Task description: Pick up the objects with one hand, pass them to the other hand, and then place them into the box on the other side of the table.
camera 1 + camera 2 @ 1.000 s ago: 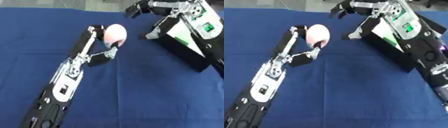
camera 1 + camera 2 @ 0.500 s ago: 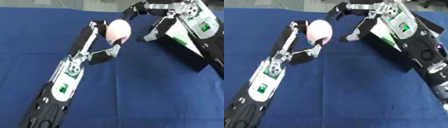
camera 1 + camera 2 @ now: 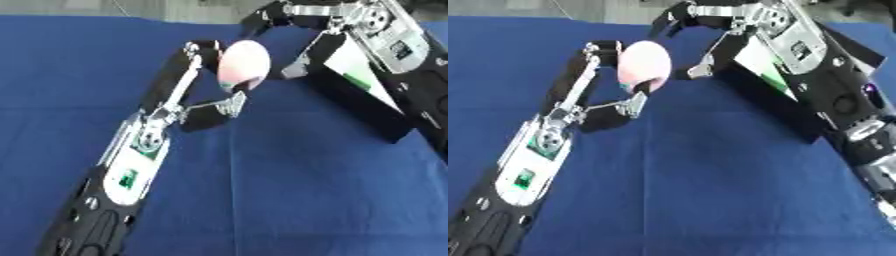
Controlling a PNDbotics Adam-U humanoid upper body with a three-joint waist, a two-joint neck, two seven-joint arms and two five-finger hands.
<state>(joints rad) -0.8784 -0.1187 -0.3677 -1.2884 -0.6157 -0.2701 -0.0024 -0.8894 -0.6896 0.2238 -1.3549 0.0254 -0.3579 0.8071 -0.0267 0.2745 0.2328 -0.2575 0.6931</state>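
Note:
A pale pink egg-shaped object (image 3: pixel 242 64) is held up above the blue table, pinched between the fingers and thumb of my left hand (image 3: pixel 199 95). My right hand (image 3: pixel 293 22) reaches in from the upper right with its fingers spread open, just above and to the right of the pink object, its thumb (image 3: pixel 296 67) close beside it. Whether the right hand touches the object I cannot tell. A black box (image 3: pixel 367 107) with a white and green panel lies under the right forearm at the right.
The blue cloth (image 3: pixel 289 190) covers the whole table. My left forearm (image 3: pixel 118 185) runs from the lower left corner up to the middle. The table's far edge shows along the top.
My left hand has carried the pink object up and to the right, toward the right hand. The right hand has kept its open fingers near it.

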